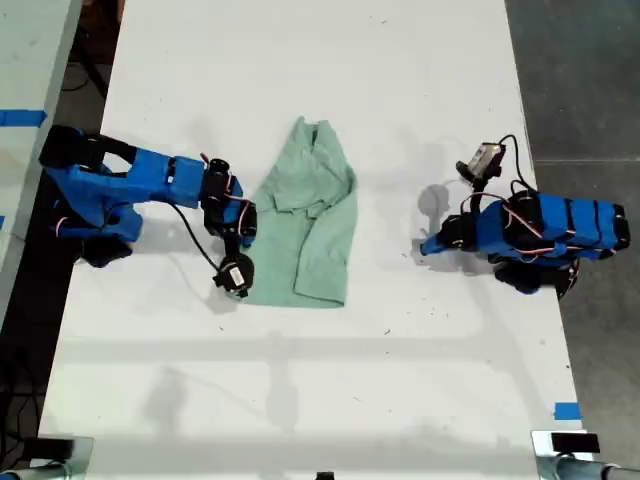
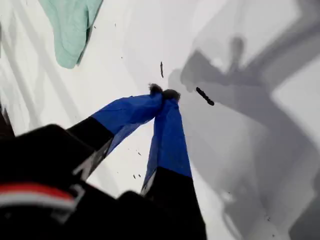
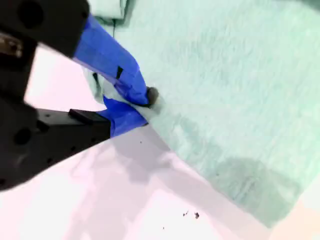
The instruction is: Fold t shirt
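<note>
The t shirt (image 1: 312, 215) is seen lying wrinkled on the white desk (image 1: 400, 80), between the two blue arms, its narrow end pointing toward the top of the exterior view and its wider hem toward the bottom.

My second tool (image 3: 142, 107) is found at the edge of the cloth — in the second wrist view its blue fingers (image 3: 115, 65) are drawn nearly together, with a fold of the pale green fabric (image 3: 225, 90) pinched between them where the cloth meets the bare desk. In the exterior view this tool (image 1: 237, 272) sits partway up the garment's edge on the exterior view's left, at the end of the arm reaching in from that side.

My first tool (image 2: 162, 92) is shown with its blue fingers (image 2: 170, 140) closed tip to tip, nothing held between them. It hangs over bare desk, and the t shirt (image 2: 70, 25) is seen well apart from its tips, off beyond them. In the exterior view this tool (image 1: 430, 243) belongs to the arm on the exterior view's right, folded back on itself and clear of the cloth.
</note>
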`<act>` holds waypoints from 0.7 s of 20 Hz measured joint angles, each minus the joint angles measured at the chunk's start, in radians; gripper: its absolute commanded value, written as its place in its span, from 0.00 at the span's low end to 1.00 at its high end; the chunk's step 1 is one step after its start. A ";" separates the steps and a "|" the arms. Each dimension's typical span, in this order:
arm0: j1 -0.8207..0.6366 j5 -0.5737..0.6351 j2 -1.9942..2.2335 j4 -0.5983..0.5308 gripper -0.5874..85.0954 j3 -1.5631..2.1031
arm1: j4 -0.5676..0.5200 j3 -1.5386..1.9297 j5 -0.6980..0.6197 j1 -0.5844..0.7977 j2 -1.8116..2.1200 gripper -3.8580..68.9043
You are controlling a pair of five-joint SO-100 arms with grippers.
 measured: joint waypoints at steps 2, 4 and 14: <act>0.000 0.037 -0.097 0.092 0.01 -0.201 | 0.000 0.000 0.000 0.000 0.000 0.05; 0.000 0.080 -0.253 0.156 0.01 -0.428 | 0.000 0.000 0.000 0.000 0.000 0.05; -0.041 0.224 -0.492 0.040 0.25 -0.719 | 0.008 0.000 0.000 0.000 0.000 0.05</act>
